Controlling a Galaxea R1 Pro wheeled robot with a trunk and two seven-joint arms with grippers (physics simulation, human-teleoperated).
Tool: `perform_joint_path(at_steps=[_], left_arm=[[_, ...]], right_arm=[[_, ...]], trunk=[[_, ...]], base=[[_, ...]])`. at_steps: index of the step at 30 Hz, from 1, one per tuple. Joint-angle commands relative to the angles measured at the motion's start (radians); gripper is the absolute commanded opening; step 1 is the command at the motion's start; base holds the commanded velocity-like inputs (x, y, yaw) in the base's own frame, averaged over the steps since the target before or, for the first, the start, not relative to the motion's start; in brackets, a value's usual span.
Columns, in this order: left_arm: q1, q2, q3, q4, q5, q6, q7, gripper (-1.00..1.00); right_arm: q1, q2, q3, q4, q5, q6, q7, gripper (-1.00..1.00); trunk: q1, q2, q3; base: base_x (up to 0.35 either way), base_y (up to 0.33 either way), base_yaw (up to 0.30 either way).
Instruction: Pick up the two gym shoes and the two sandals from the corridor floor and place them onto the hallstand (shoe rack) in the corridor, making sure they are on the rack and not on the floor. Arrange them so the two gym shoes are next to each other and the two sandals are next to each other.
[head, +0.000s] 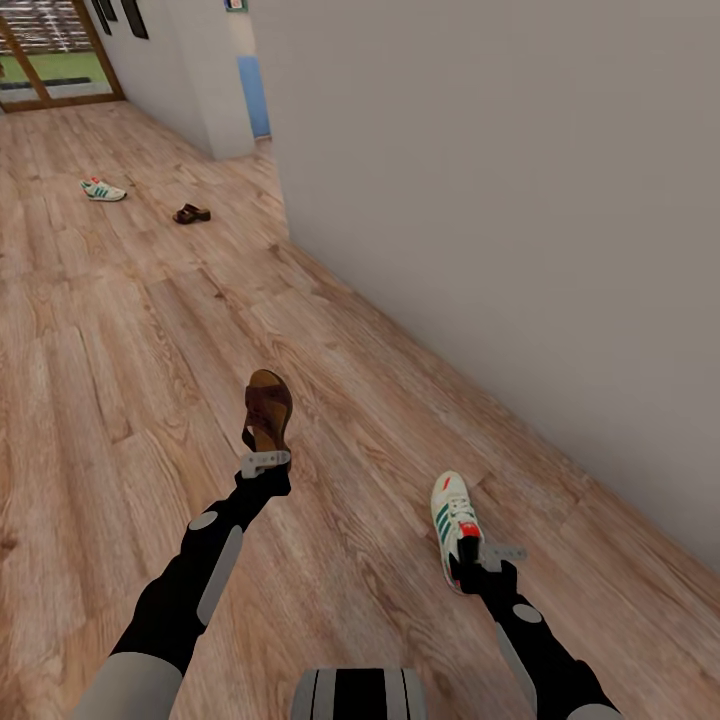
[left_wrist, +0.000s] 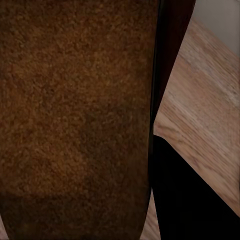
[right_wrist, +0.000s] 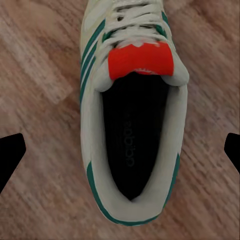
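Observation:
My left gripper (head: 266, 462) is shut on a dark brown sandal (head: 268, 410) and holds it above the wood-plank floor (head: 120, 380). In the left wrist view the sandal's brown surface (left_wrist: 75, 120) is right against the camera. A white gym shoe (head: 452, 520) with green stripes lies on the floor by the wall. My right gripper (head: 478, 552) is open at its heel. In the right wrist view the shoe (right_wrist: 132, 125) lies between the two fingertips (right_wrist: 11, 152), which stand wide apart and clear of it. The second gym shoe (head: 103, 190) and second sandal (head: 191, 213) lie far down the corridor. The hallstand is out of view.
A plain grey wall (head: 500, 200) runs along the right side of the corridor and ends at a corner (head: 285, 200). A glass door (head: 50, 50) stands at the far left end. The floor stretches wide to the left.

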Motion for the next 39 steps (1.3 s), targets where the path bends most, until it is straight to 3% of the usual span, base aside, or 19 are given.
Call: perform_joint_path(at_steps=[1,13,29,35,39], left_arm=[[0.000,0.000,0.001,-0.001,0.006,0.007,-0.003,-1.00],[0.000,0.000,0.001,-0.001,0.006,0.007,-0.003,-1.00],[0.000,0.000,0.001,-0.001,0.006,0.007,-0.003,-1.00],[0.000,0.000,0.001,-0.001,0.006,0.007,-0.003,-1.00],[0.000,0.000,0.001,-0.001,0.006,0.007,-0.003,-1.00]], right_arm=[[0.000,0.000,-0.001,0.000,0.000,-0.003,0.000,1.00],[0.000,0.000,-0.002,-0.003,-0.006,-0.003,0.000,1.00],[0.000,0.000,-0.002,-0.003,-0.008,-0.003,0.000,1.00],[0.000,0.000,-0.002,-0.003,-0.008,-0.003,0.002,1.00],[0.000,0.000,-0.002,-0.003,-0.008,-0.003,0.002,1.00]], trunk=[[0.000,0.000,-0.001],[0.000,0.000,-0.001],[0.007,-0.004,-0.086],[0.007,-0.004,-0.088],[0.009,-0.005,-0.108]], base=[[0.070,0.044,0.000],[0.014,0.009,0.000],[0.000,0.000,-0.034],[0.000,0.000,-0.012],[0.000,0.000,-0.002]])
